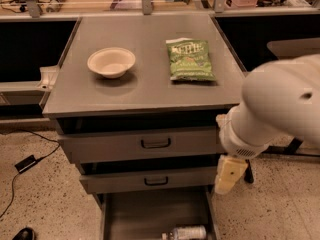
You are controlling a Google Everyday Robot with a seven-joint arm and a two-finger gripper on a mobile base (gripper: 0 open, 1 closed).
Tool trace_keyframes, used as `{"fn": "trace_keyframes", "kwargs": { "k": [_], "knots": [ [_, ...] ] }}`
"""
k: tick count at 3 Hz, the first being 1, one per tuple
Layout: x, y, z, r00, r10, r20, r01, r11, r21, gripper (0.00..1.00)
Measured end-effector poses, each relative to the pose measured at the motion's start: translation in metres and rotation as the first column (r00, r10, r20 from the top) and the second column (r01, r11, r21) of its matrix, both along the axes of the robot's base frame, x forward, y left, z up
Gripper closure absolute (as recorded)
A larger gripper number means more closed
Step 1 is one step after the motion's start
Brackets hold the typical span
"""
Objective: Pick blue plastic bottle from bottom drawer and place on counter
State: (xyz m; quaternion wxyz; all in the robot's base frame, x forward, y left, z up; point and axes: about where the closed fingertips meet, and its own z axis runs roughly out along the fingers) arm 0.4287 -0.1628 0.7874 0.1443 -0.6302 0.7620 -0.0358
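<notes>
Currently gripper [230,175] hangs beside pulled-out bottom drawer [150,214], likely staging descent; grip state cannot be told; blue plastic bottle [187,232] lies exposed at drawer front.

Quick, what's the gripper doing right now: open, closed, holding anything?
Gripper: open or closed cannot be told. It hangs beside the middle drawer's right end; the blue plastic bottle lies in the bottom drawer, apart from it.

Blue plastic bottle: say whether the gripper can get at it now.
Probably yes: the bottom drawer stands open, nothing covers the blue plastic bottle, and the gripper hangs beside the drawer.
</notes>
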Motion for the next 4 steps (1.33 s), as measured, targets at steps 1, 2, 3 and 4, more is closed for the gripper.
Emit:
{"fn": "trace_keyframes", "kwargs": {
  "k": [1,2,3,4],
  "knots": [
    [-0.004,-0.001,-0.020,0.9995,-0.030,0.007,0.030,1.000,0.004,0.00],
    [-0.004,-0.002,-0.019,0.9996,-0.028,0.007,0.028,1.000,0.004,0.00],
    [-0.004,0.010,-0.032,0.9996,0.026,0.011,-0.026,1.000,-0.006,0.00],
    [-0.004,0.038,-0.090,0.9947,0.101,-0.015,-0.102,0.994,-0.037,0.00]
  ]
}}
